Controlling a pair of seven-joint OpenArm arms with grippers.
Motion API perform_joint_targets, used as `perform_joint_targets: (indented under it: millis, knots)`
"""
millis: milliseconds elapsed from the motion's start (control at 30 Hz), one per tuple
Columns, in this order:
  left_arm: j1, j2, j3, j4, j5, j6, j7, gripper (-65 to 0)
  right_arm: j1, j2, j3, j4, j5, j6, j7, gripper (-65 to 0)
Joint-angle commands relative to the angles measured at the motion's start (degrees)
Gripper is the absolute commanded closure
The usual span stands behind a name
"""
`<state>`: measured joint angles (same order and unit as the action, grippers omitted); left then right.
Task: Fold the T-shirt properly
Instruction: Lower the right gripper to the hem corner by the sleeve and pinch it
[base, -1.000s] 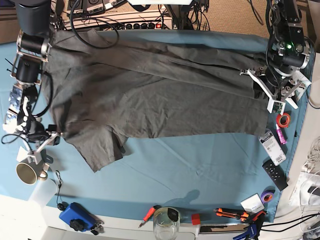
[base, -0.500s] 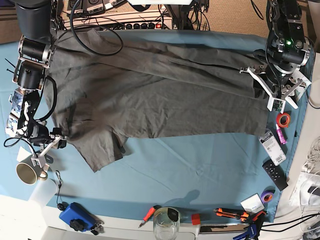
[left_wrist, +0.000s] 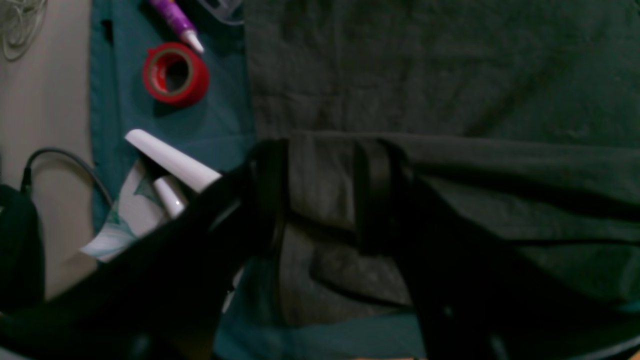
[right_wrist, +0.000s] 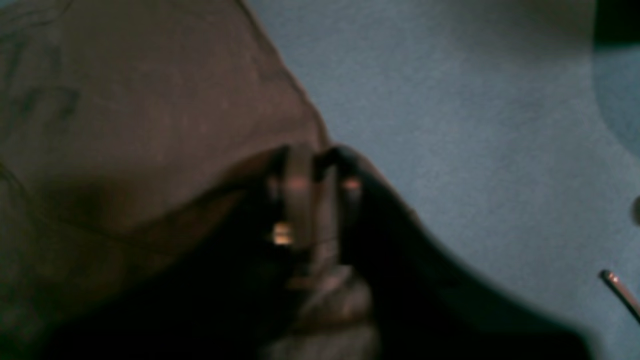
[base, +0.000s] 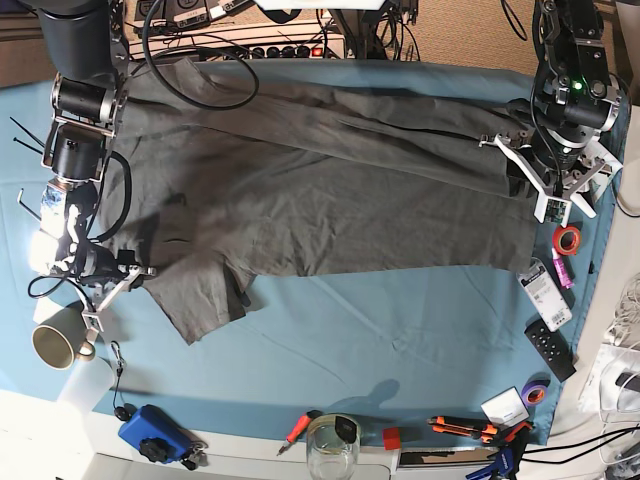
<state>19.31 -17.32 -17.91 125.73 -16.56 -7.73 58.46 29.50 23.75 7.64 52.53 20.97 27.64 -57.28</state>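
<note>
Surface: blue cloth (base: 400, 330) covered the table, with tools and tape rolls along its edges and a mug (base: 52, 345) at the base view's left.

Shirt: the T-shirt (base: 320, 190) lay spread across the far half of the cloth, one long fold already running its length, a sleeve hanging toward the near left.

Left gripper: the left gripper (left_wrist: 320, 200) stood at the shirt's folded edge, jaws partly apart and empty, well above the fabric.

Right gripper: the right gripper (right_wrist: 312, 185) had its fingers nearly together over a raised ridge of shirt at the sleeve side, apparently clamping it.

Risk: if only one end was truly held, a lift would likely drag the shirt askew and spoil the fold line. A top-layer-only grip at the left could peel the fold open. The red tape (left_wrist: 175, 74) lay near the shirt edge and might get swept along.

Views: only the base view showed the whole shirt and both arms at once. Only the right wrist view showed fabric between the fingers; it was blurred.
</note>
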Motion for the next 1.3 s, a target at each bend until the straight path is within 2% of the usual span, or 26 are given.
perform_joint_targets:
  millis: [0, 167, 367, 533, 700, 800, 1000, 1067, 1133, 1200, 1267]
  knots:
    - [-0.3, -0.6, -0.3, 1.0, 0.0, 0.2, -1.5, -24.7, 1.6, 1.0, 0.2, 1.0, 0.4, 0.0, 0.4, 0.0]
    - [-0.3, -0.6, -0.3, 1.0, 0.0, 0.2, -1.5, -24.7, 1.6, 1.0, 0.2, 1.0, 0.4, 0.0, -1.4, 0.0]
    - [-0.3, -0.6, -0.3, 1.0, 0.1, 0.2, -1.9, -24.7, 1.8, 2.9, 0.3, 1.3, 1.4, 0.0, 0.1, 0.0]
    - [-0.2, -0.6, -0.3, 1.0, 0.0, 0.2, -2.2, -24.7, 1.6, 5.7, 0.3, 4.0, 11.2, 2.6, -7.4, 0.0]
    - [-0.3, -0.6, -0.3, 1.0, 1.2, 0.2, -2.8, -24.7, 0.7, 8.4, 0.3, 6.1, 17.6, 2.5, -11.5, 0.0]
    - [-0.3, -0.6, -0.3, 1.0, 1.6, 0.2, -2.8, -24.7, 0.6, 8.9, 0.3, 6.1, 19.6, 2.6, -15.0, 0.0]
    - [-0.3, -0.6, -0.3, 1.0, 1.6, 0.2, -3.0, -24.7, 1.2, 8.7, 0.3, 6.1, 18.5, 2.7, -10.7, 0.0]
    - [-0.2, -0.6, -0.3, 1.0, 1.6, 0.2, -3.0, -24.7, 1.3, 8.5, 0.3, 6.1, 16.4, 4.6, -11.0, 0.0]
    - [-0.3, -0.6, -0.3, 1.0, 1.6, 0.2, -3.0, -24.7, 1.3, 8.5, 0.3, 6.1, 15.8, 7.6, -12.0, -12.7]
    - [-0.3, -0.6, -0.3, 1.0, 1.6, 0.2, -3.0, -24.7, 1.3, 8.5, 0.3, 6.1, 15.9, 8.0, -12.9, -24.9]
    - [-0.3, -0.6, -0.3, 1.0, 1.6, 0.2, -3.0, -24.7, 1.3, 8.5, 0.3, 6.1, 15.9, 7.9, -12.5, -28.2]
